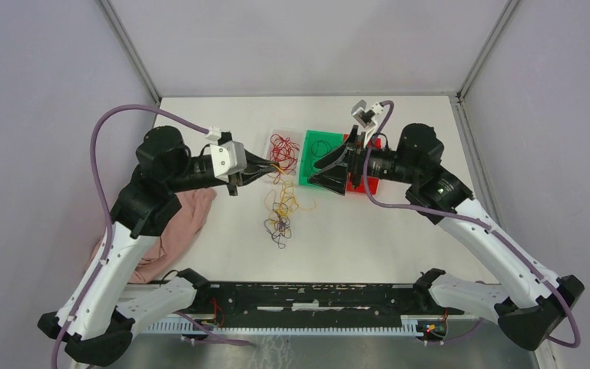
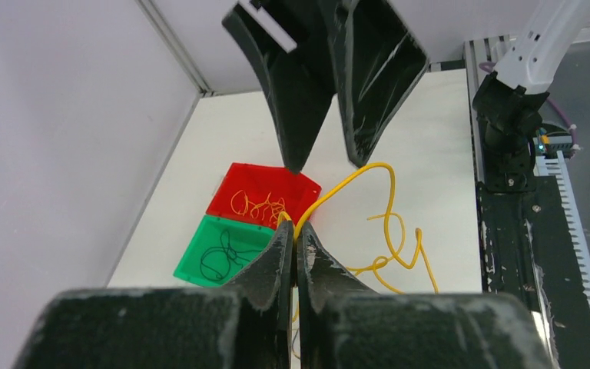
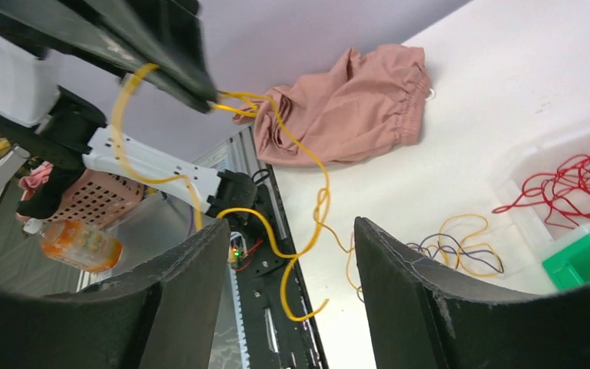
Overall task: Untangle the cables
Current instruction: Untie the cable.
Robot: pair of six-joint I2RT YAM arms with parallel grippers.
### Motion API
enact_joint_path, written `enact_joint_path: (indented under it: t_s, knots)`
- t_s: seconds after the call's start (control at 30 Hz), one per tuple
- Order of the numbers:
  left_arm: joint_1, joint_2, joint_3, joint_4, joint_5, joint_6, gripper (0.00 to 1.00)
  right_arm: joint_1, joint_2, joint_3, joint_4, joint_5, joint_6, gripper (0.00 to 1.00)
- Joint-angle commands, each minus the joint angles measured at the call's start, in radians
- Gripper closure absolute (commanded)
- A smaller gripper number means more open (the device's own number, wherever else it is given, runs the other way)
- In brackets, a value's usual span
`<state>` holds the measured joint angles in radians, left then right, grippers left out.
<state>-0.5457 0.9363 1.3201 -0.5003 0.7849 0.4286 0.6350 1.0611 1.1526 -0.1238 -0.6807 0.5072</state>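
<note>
My left gripper (image 2: 298, 231) is shut on a yellow cable (image 2: 388, 200), pinched right at the fingertips. That cable arcs up toward my right gripper (image 2: 327, 163) and curls down onto the table. In the right wrist view the yellow cable (image 3: 319, 177) hangs from the left gripper (image 3: 209, 101) and loops in front of my right gripper (image 3: 292, 223), which is open and touches nothing. In the top view the two grippers face each other, left (image 1: 275, 171) and right (image 1: 316, 180), above a tangle of yellow and dark cables (image 1: 280, 215).
A clear tray (image 1: 270, 142) holds red cables (image 1: 284, 150). Beside it a green tray (image 1: 309, 173) holds a black cable, and a red tray (image 1: 369, 186) holds yellow ones. A pink cloth (image 1: 184, 223) lies at the left. A black rail (image 1: 315, 296) runs along the near edge.
</note>
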Motion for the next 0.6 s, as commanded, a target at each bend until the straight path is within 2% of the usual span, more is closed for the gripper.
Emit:
enact_joint_path:
  t_s: [0.0, 0.13, 0.3, 0.57]
  knots:
    - [-0.004, 0.011, 0.056, 0.077, 0.045, -0.081, 0.97, 0.03, 0.059, -0.01, 0.084, 0.02, -0.037, 0.32]
    - [-0.003, 0.021, 0.078, 0.081, 0.047, -0.105, 0.97, 0.089, 0.116, 0.008, 0.178, 0.004, -0.017, 0.31]
    - [-0.003, 0.036, 0.108, 0.081, 0.057, -0.131, 0.97, 0.177, 0.188, 0.059, 0.19, 0.04, -0.088, 0.32]
    - [-0.004, 0.07, 0.2, 0.118, 0.079, -0.216, 0.97, 0.194, 0.263, -0.029, 0.351, 0.118, -0.026, 0.43]
